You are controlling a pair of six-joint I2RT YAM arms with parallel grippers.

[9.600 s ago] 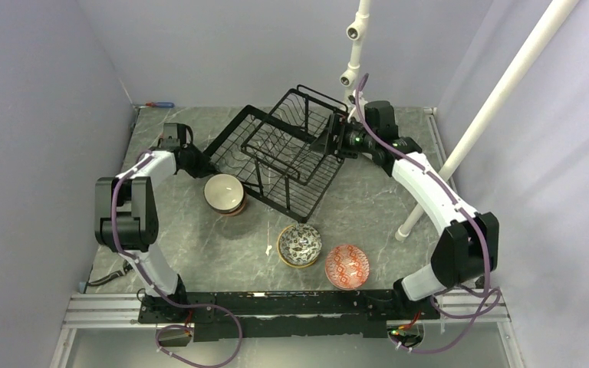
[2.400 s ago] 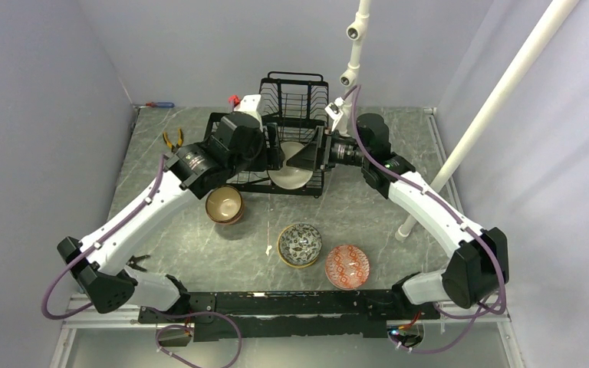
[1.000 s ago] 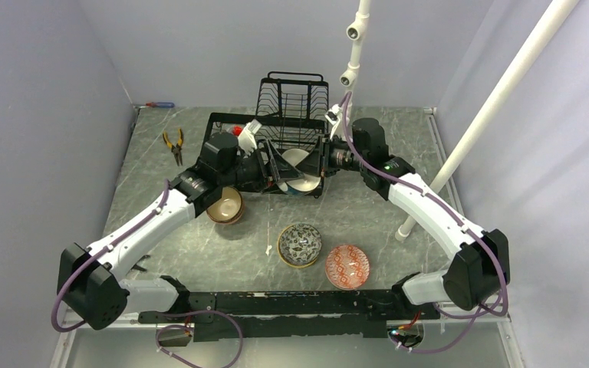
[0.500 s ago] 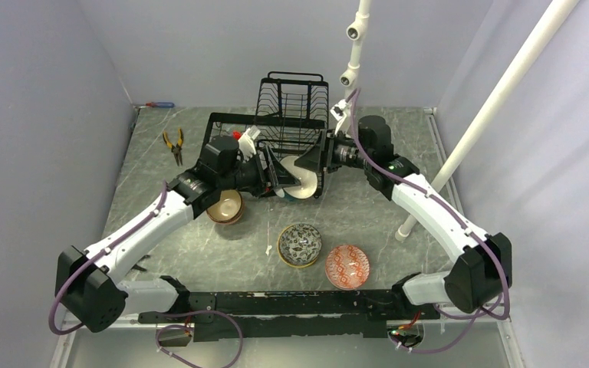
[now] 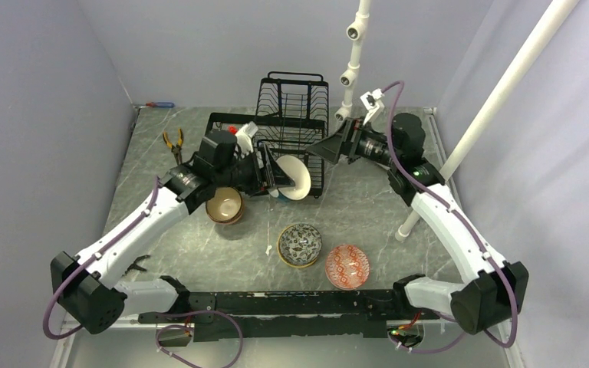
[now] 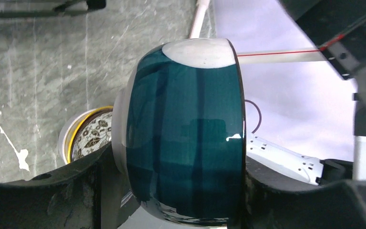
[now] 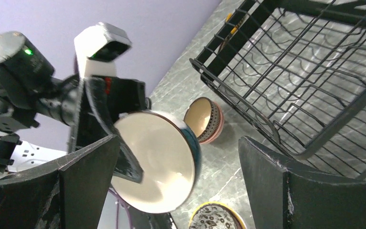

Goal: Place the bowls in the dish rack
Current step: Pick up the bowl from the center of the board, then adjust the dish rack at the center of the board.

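A teal-and-white bowl (image 5: 294,178) hangs on its side at the front edge of the black dish rack (image 5: 234,121), cream inside facing right. My left gripper (image 5: 273,175) is shut on it. In the left wrist view the teal outside (image 6: 186,143) fills the gap of the left gripper (image 6: 181,195). My right gripper (image 5: 324,147) stands open to the bowl's right, apart from it. The right wrist view shows the bowl (image 7: 155,162) beyond the wide-open right gripper (image 7: 176,143), with the rack (image 7: 305,71) at the upper right. The other bowls lie on the table.
A brown bowl stack (image 5: 224,205) sits under my left arm. A yellow-rimmed patterned bowl (image 5: 300,244) and a red-patterned bowl (image 5: 347,265) lie near the front. Orange-handled pliers (image 5: 173,141) lie back left. A white pipe stand (image 5: 353,54) and a slanted pipe (image 5: 498,100) rise at the right.
My right gripper has opened, let go of the teal-and-white bowl and drawn back to the right. My left gripper has taken hold of the bowl.
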